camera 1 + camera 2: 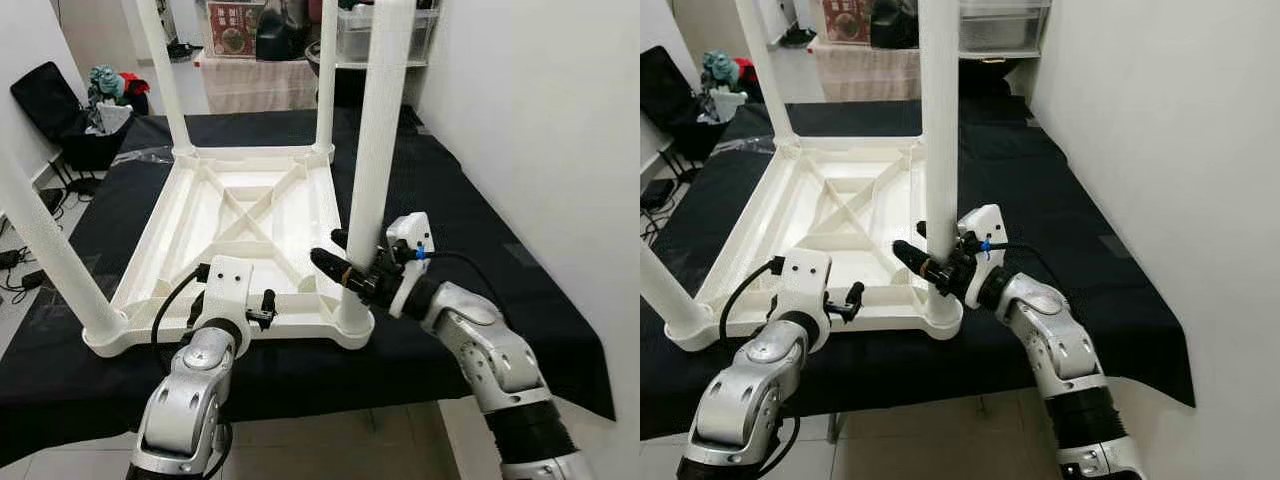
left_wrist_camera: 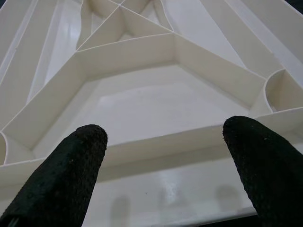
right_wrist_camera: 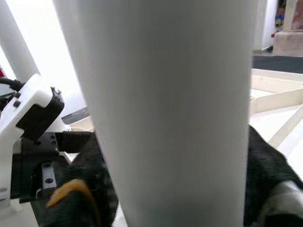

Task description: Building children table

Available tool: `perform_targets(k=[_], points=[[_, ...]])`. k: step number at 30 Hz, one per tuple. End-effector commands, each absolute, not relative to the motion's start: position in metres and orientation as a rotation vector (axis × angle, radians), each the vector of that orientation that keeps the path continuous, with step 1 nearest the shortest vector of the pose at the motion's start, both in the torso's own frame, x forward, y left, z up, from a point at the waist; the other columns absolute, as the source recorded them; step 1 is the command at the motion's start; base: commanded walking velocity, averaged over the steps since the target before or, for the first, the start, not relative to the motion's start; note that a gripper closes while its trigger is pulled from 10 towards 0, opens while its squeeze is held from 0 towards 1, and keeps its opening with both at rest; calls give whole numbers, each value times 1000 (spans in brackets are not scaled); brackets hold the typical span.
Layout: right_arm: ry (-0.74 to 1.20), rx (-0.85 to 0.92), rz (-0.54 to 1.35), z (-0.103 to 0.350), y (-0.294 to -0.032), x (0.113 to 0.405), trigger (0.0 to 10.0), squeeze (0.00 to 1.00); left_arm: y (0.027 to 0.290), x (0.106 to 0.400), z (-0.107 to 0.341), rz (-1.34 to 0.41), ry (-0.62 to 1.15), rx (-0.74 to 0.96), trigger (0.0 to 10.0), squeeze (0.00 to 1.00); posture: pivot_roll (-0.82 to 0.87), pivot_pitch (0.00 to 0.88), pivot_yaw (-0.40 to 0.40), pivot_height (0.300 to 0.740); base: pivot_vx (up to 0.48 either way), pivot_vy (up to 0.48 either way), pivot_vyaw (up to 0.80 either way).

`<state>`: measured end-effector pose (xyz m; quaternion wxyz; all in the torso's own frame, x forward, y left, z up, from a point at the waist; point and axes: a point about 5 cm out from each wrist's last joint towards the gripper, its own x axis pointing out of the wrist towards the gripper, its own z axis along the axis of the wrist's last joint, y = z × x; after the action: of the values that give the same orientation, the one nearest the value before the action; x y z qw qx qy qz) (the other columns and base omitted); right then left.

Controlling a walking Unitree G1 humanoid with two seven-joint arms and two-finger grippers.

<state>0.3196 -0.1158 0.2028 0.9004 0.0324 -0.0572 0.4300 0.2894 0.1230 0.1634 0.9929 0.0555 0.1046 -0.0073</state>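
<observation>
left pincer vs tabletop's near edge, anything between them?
Nothing visible. The left pincer is open and points straight at the upturned tabletop, at its near rim. The right pincer is shut on the near right leg.

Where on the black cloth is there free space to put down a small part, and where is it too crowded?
The black cloth lies bare between the upturned table top and the wall, and in a strip behind the table top. The near edge is crowded: the right gripper is closed on the near right leg, and the left gripper, fingers apart, faces the near rim.
</observation>
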Motion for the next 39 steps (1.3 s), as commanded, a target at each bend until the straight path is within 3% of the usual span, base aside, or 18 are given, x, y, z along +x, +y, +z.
perform_targets(k=[1,2,3,12,20,39], points=[[-174,70,871,216,-113,323,10000,1000,125,292,162,-4,205,132,10000,0,63,49,-13,740,0,0,0],[-174,70,871,216,-113,323,10000,1000,125,292,162,-4,205,132,10000,0,63,49,-13,740,0,0,0],[-199,66,846,224,-116,325,10000,0,125,293,162,-1,198,135,10000,0,61,44,-11,740,0,0,0],[-335,51,735,266,-132,329,10000,0,127,297,160,15,179,139,10000,0,56,38,-4,740,0,0,0],[-529,22,403,325,-150,330,10000,0,129,298,158,19,158,179,10000,0,51,36,8,740,0,0,0],[-542,30,208,379,-152,337,10000,0,136,300,156,55,142,190,10000,0,50,36,6,740,0,0,0]])
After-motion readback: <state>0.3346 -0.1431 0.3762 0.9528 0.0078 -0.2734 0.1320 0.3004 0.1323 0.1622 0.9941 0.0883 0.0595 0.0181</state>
